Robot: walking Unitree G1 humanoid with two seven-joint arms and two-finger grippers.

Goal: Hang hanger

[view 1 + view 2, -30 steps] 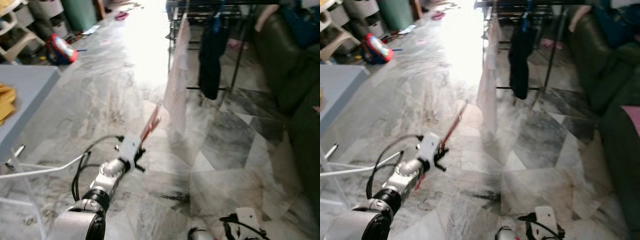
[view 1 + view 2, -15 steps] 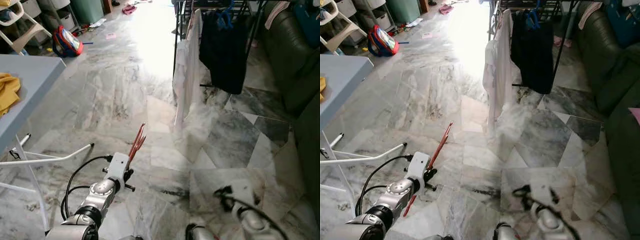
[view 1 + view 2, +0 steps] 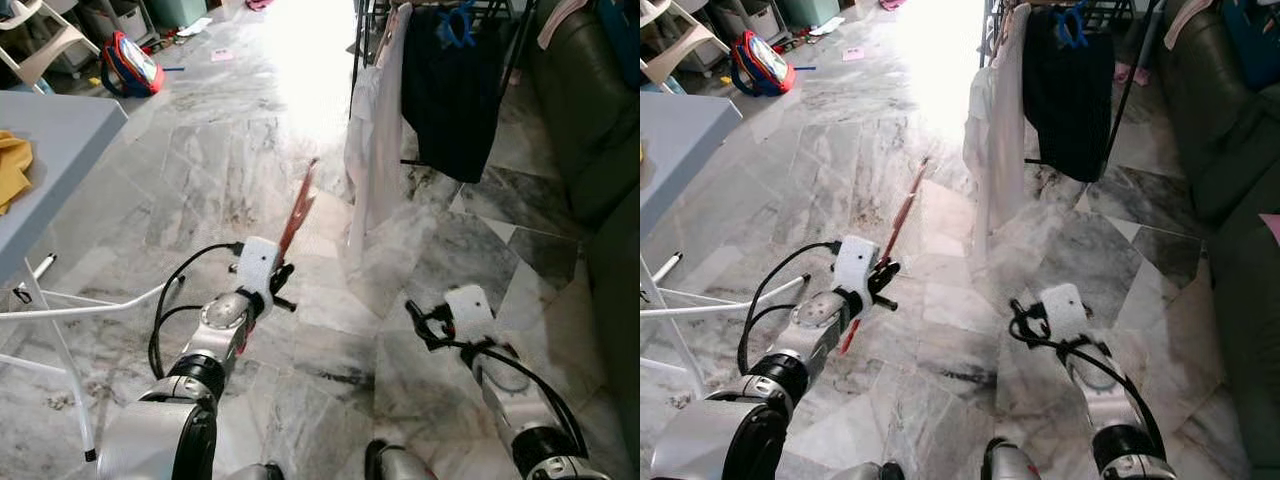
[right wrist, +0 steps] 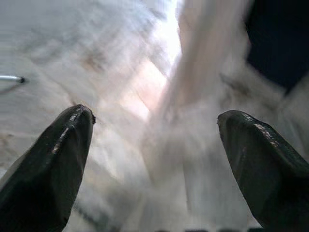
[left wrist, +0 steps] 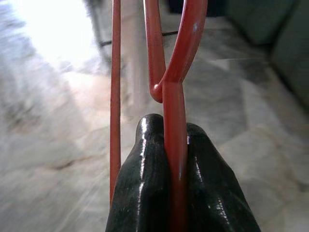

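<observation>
Gripping a red hanger (image 5: pixel 175 121) by the stem just below its hook, the left end effector (image 5: pixel 176 145) has both black fingers (image 5: pixel 140 193) clenched on the wire. The hanger sticks forward from it over the marble floor (image 3: pixel 200 180), pointing toward the clothes rack (image 3: pixel 515 50) but well short of it. The right end effector (image 4: pixel 154 159) is raised nearer the rack's side, its two fingers spread wide with nothing between them.

On the clothes rack hang a white shirt (image 3: pixel 372 150) on the side nearest the hanger and, beside it, a dark garment (image 3: pixel 455 100) with a blue hanger hook (image 3: pixel 458 22) showing at its top. A dark green sofa (image 3: pixel 585 120) stands to the right of the rack. Well apart from the rack, on the far side of the left arm, a grey desk (image 3: pixel 55 150) carries a yellow cloth (image 3: pixel 12 170) at its edge. A red and blue backpack (image 3: pixel 128 65) lies on the floor beyond the desk.
</observation>
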